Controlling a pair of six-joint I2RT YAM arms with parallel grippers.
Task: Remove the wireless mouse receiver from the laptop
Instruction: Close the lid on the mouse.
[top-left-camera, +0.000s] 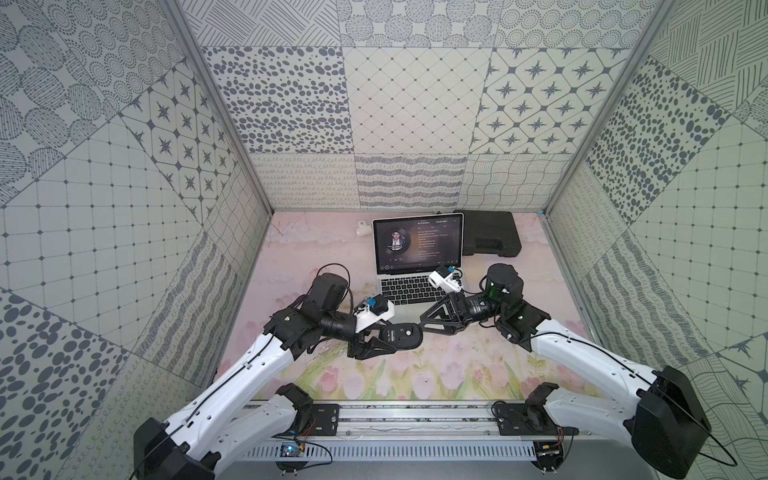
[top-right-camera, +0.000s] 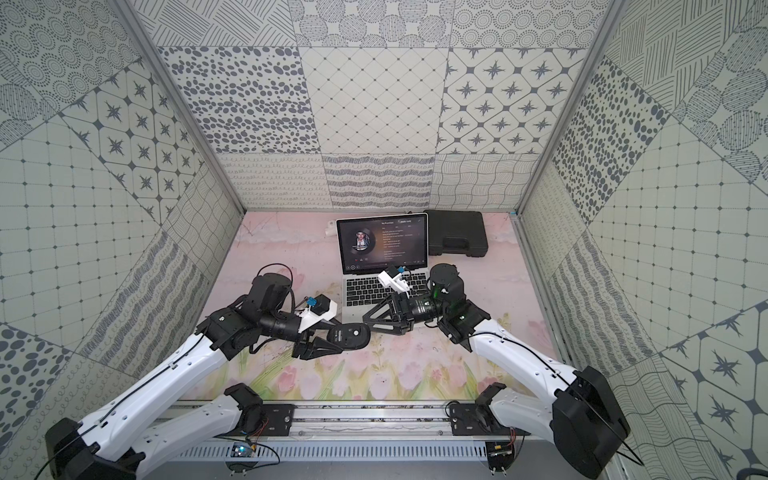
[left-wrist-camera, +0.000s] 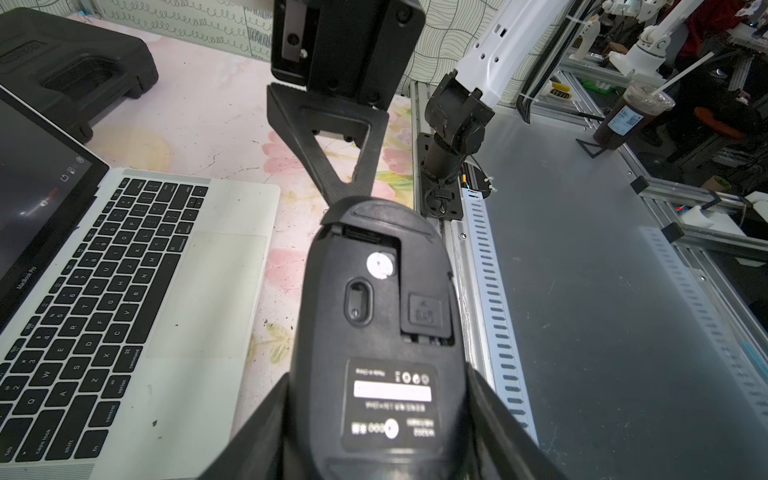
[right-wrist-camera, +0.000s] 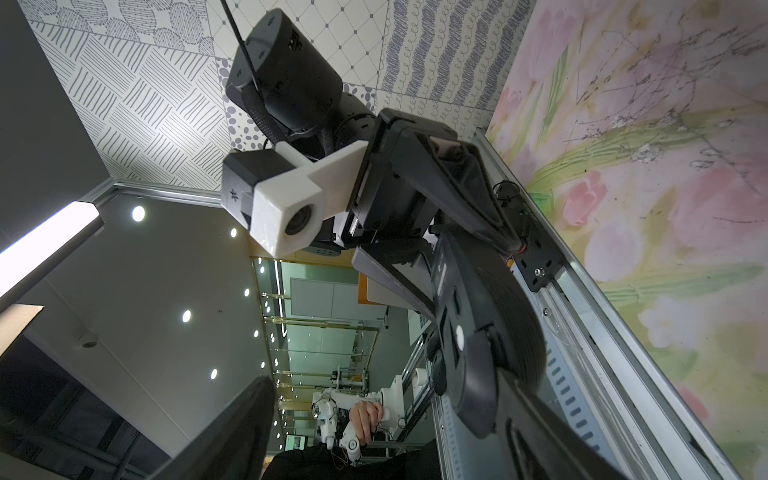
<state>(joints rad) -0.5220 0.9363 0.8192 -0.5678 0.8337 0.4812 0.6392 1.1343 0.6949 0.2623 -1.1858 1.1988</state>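
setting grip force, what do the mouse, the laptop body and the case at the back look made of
Mouse: matte black plastic; moulded battery hatch and printed label underneath.
Laptop: silver metal, probably aluminium; even satin sheen on the deck.
Case: likely black moulded plastic, with a moulded handle recess.

Open silver laptop (top-left-camera: 417, 249), screen lit

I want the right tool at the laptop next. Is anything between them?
Nothing visible does. The right tool hangs open beside the laptop, at its front corner. The black mouse, gripped by the left tool, lies to its side, not between.
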